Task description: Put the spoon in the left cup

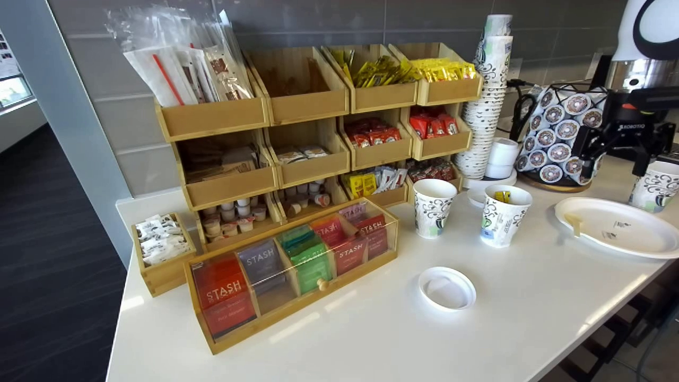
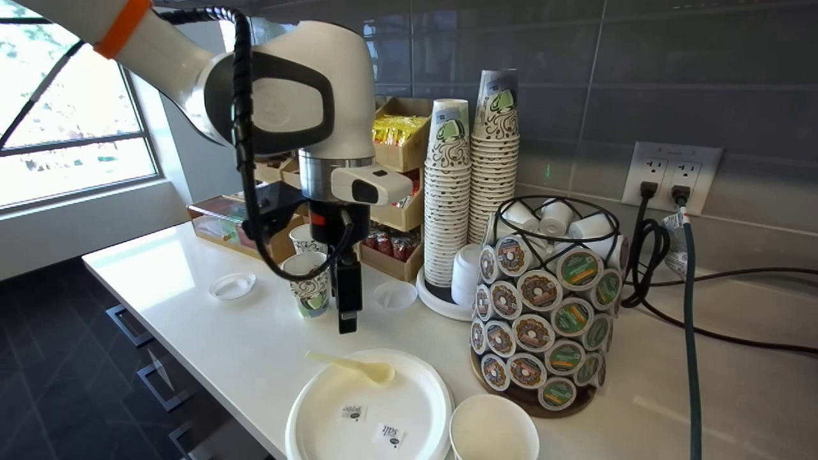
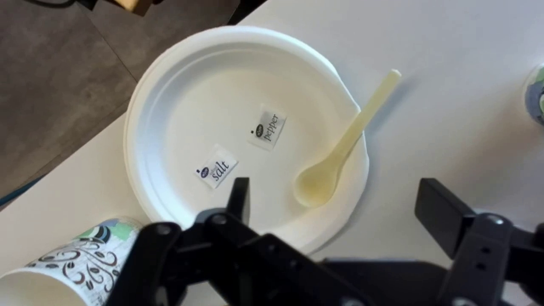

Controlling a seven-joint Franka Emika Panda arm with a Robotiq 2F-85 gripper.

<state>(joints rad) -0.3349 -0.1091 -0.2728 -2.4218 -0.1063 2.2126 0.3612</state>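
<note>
In the wrist view we see a white plate (image 3: 204, 93) mid-frame, the gripper (image 3: 338, 199) below, jaws wide apart; an exterior view shows the left cup (image 1: 434, 209) right of centre. Our pale yellow spoon (image 3: 348, 139) lies right of the wrist view's centre, oval bowl on the plate, handle past the rim.

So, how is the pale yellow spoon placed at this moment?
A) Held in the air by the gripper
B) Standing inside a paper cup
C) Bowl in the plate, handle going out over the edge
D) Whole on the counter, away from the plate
C: in the wrist view the spoon has its bowl inside the plate, while its handle crosses the edge and sticks out beyond it.
</note>
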